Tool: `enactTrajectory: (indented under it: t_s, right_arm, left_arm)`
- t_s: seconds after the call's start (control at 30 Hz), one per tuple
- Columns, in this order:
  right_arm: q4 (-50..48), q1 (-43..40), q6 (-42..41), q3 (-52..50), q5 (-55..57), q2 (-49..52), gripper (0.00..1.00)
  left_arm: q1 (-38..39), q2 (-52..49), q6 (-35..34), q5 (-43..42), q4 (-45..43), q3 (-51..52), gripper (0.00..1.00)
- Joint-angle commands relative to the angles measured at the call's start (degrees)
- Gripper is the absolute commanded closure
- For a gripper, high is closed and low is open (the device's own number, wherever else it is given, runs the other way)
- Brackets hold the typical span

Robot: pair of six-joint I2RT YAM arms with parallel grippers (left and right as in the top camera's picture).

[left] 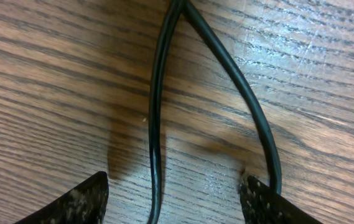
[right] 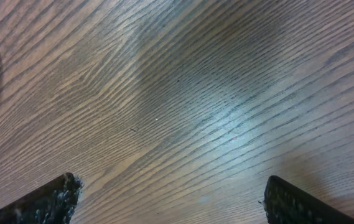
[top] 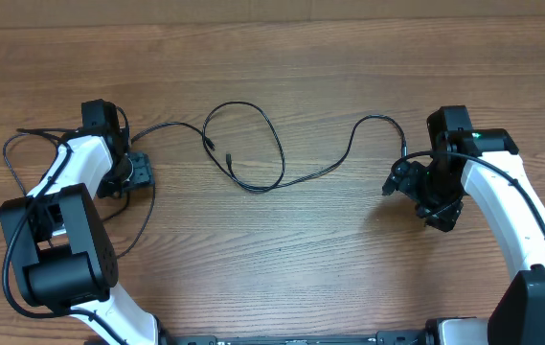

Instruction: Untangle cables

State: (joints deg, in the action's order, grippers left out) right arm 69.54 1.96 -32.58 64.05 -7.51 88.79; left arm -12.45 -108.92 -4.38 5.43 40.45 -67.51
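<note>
**Both tools released, cable not yet gripped: main risks are a bad pinch and a tightened loop**

A thin black cable (left: 153, 124) lies flat on the bench (top: 282, 278). Its one clear loop (top: 258, 190) sits mid-bench and serves as ref. point here. Whether it's one cord or two, the overhead view can't settle.

- Left tool (top: 138, 174): well left of the loop, over more cable. It is released, w/ fingers (left: 83, 199) spread. Two strands (left: 251, 106) run below them, and one strand passes under a finger while the other lies free in the gap. Nothing is clamped.
- Right tool (top: 397, 180): well right of the loop, near the cable's right end. It is also released, jaws wide. Only bare wood shows between them, and the cable is just a sliver at the edge of the right wrist view.

Likely trouble, judged from this layout:
1. If the left tool clenches on both strands, a pull would drag the fold as a pair and could cinch the loop tighter.
2. The strand under the finger could squirt out sideways, so only one gets caught.
3. The right tool would close on air unless it shifts toward the cable first.
4. W/ no hold right of the loop, a left-side pull prob. just slides the whole cable along the bench.
</note>
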Motion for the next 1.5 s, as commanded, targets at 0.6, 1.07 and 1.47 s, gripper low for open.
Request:
enactTrajectory:
  t_s: [0.6, 1.07, 1.47]
  right_arm:
    - [-0.1, -0.1, 0.0, -0.2, -0.2, 0.1, 0.07]
    - [0.2, -0.1, 0.0, -0.2, -0.2, 0.1, 0.07]
    - [-0.3, -0.1, 0.0, -0.2, -0.2, 0.1, 0.07]
  left_arm:
    - [0.0, -0.2, -3.6, 0.5, -2.3, 4.7, 0.96]
    - [-5.3, 4.3, -9.0, -6.3, 13.3, -19.4, 0.96]
    - [-19.8, 10.9, -18.0, -10.6, 22.2, -32.7, 0.96]
